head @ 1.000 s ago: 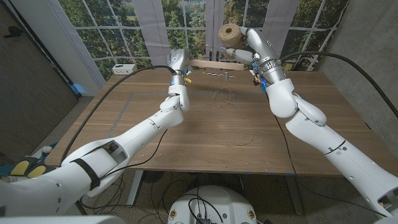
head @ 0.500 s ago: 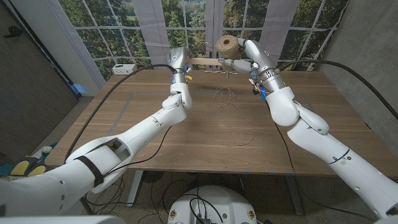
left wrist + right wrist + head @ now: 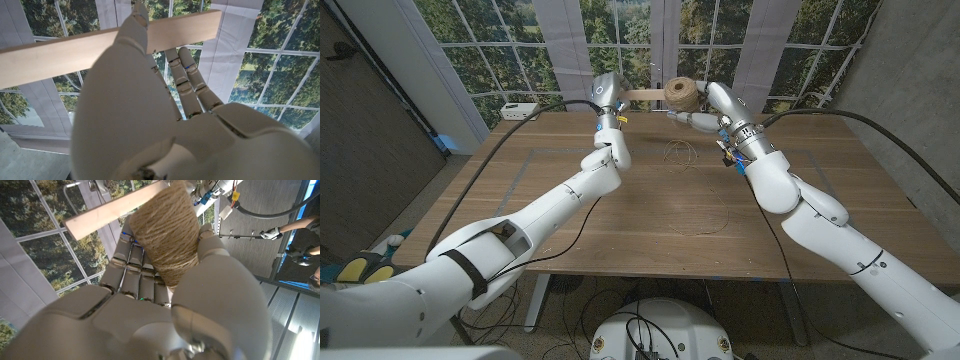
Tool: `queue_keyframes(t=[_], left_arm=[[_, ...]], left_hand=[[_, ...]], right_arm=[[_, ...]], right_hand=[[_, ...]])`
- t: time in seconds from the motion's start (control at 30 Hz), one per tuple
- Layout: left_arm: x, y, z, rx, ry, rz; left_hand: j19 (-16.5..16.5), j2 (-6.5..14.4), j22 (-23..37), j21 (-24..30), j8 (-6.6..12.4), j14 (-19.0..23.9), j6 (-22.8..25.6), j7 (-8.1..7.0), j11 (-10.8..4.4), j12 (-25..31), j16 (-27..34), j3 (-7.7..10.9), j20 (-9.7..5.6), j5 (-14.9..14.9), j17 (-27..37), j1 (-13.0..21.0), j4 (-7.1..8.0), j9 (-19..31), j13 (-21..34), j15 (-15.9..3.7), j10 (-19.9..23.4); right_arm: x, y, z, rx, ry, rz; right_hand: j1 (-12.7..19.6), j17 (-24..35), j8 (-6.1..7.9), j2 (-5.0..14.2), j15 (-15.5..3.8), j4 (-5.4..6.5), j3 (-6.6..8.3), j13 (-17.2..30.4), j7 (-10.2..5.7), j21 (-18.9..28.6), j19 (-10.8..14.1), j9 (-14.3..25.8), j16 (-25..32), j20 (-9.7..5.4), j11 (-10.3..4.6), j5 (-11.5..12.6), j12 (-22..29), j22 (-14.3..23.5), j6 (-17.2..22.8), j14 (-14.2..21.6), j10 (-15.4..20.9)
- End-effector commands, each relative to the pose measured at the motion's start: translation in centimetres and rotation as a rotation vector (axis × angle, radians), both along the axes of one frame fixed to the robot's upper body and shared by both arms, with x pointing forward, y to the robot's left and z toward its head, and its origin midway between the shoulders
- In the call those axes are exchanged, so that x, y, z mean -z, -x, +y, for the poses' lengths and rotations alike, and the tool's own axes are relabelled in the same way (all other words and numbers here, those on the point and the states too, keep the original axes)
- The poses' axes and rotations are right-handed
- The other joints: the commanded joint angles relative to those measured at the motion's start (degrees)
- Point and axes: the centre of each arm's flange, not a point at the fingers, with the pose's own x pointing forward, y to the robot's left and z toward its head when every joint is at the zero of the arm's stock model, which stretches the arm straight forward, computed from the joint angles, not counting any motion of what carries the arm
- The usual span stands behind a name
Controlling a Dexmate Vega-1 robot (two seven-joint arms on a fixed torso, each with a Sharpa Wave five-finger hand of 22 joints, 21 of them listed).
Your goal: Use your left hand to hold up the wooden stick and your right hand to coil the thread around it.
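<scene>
Left hand (image 3: 607,93) clamps wooden stick (image 3: 642,96), axis level across upper centre; right hand (image 3: 705,108) clasps thread spool (image 3: 681,96) in front of stick.

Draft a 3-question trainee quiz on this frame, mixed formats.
1. True or false: the left hand holds the stick up off the table.
2. What does the right hand grip? A) a spool of twine B) scissors C) a cup
3. Fill in: loose loops of thread lie on the ____.

Key: 1 true; 2 A; 3 table.
</scene>
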Motion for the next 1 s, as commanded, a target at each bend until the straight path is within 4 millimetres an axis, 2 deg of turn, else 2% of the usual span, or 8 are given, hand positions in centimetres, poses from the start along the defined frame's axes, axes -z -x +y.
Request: queue_keyframes(t=[0.03,0.07,0.43,0.47,1.0], left_arm=[[-0.1,0.3,-0.1,0.042,0.049,0.026],[-0.1,0.3,-0.1,0.036,0.049,0.026],[-0.4,0.7,0.2,0.069,0.079,0.069],[-0.4,0.8,0.2,0.064,0.082,0.079],[-0.6,2.2,1.3,0.109,0.134,0.066]], left_hand=[[0.5,3.4,0.0,0.7,-0.84,11.8,3.3,3.11,0.29,-0.3,-0.1,0.92,0.18,1.0,14.2,3.7,0.41,0.2,0.5,-14.13,0.7],[0.5,3.4,0.0,0.8,-0.87,11.8,3.3,3.11,0.29,-0.3,-0.1,0.92,0.18,1.0,14.2,3.7,0.40,0.2,0.5,-14.13,0.7],[0.6,3.1,-0.2,1.3,-1.42,12.0,3.5,3.09,0.51,-0.6,-0.4,1.13,0.27,1.6,14.6,3.6,0.43,0.3,0.8,-14.13,0.8],[0.6,3.1,-0.2,1.3,-1.45,12.0,3.5,3.09,0.47,-0.6,-0.4,1.14,0.27,1.7,14.6,3.6,0.43,0.3,0.8,-14.12,0.9],[0.5,2.8,-0.4,2.0,-2.17,12.5,3.7,3.03,0.37,-1.0,-0.7,1.49,0.25,2.5,15.1,3.5,0.45,0.4,1.2,-14.13,1.0]], right_arm=[[2.2,-1.2,0.1,-0.023,0.009,0.101],[2.3,-1.3,0.1,-0.023,0.011,0.110],[4.1,-2.7,0.1,-0.030,0.006,0.198],[4.3,-2.8,0.1,-0.030,0.005,0.206],[6.0,-4.7,0.2,-0.021,-0.005,0.303]], right_hand=[[1.7,0.7,0.11,3.50,-18.80,4.77,8.86,0.1,-13.61,0.3,-4.1,0.2,0.1,-3.54,-8.78,0.2,0.2,0.0,19.8,14.9,11.9],[1.8,0.6,0.09,3.51,-18.69,4.67,8.93,0.1,-13.59,0.4,-4.2,0.2,0.1,-3.51,-8.34,0.2,0.2,0.0,19.8,15.0,12.0],[1.8,0.7,0.03,3.58,-18.34,4.59,8.85,0.2,-13.42,0.8,-4.3,0.2,0.0,-3.39,-8.11,0.2,0.1,0.0,19.8,15.0,12.0],[1.8,0.8,0.03,3.59,-18.33,4.56,8.83,0.2,-13.41,0.9,-4.3,0.2,0.0,-3.36,-8.49,0.2,0.1,0.0,19.8,14.9,11.9],[1.9,0.9,-0.03,3.74,-18.08,4.36,8.81,0.3,-13.22,1.4,-4.6,0.2,-0.2,-3.19,-8.12,0.1,-0.2,-0.1,19.8,14.9,11.9]])
